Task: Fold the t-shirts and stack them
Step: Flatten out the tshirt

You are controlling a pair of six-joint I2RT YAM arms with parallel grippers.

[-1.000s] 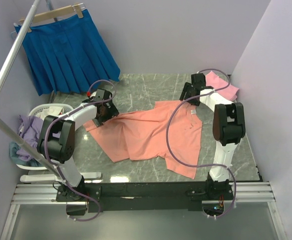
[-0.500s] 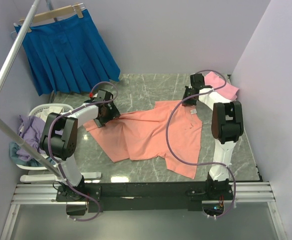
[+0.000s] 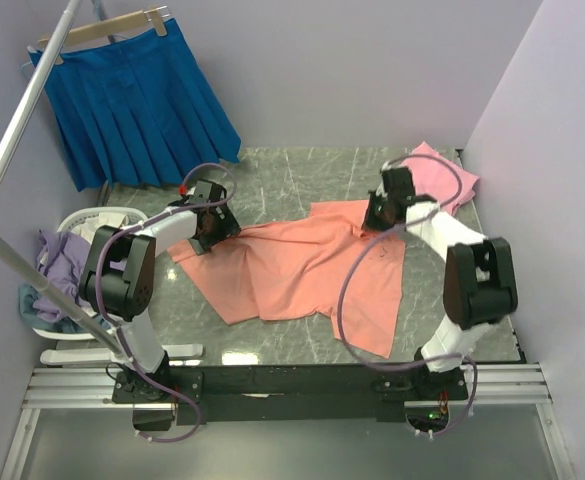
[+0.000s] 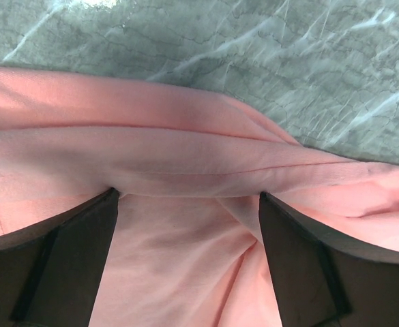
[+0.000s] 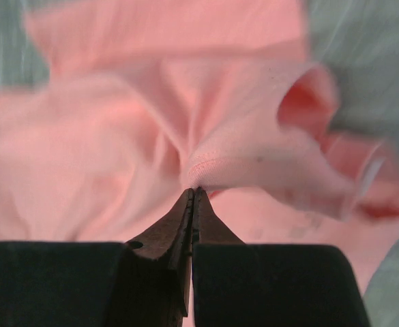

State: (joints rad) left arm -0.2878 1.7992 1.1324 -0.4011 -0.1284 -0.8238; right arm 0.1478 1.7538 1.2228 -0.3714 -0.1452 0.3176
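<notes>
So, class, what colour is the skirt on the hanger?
The skirt is bright blue, best seen from top external.

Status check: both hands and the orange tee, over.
Left hand open, straddling a fold at left edge of salmon tee. Right hand shut, pinching its far-right hem. Pink tee in far right corner, not obstructing.

The right arm (image 3: 477,285) has swung its elbow outward, toward the right edge of the table (image 3: 292,170). The right pincer (image 3: 380,212) has drawn back from the far right corner and now sits higher over the far edge of the salmon-orange t-shirt (image 3: 292,265), where the cloth is now puckered into a small raised fold. The pink t-shirt (image 3: 444,172), partly hidden by that arm a moment ago, shows more fully. The left arm (image 3: 122,280) has shifted its elbow very slightly.
</notes>
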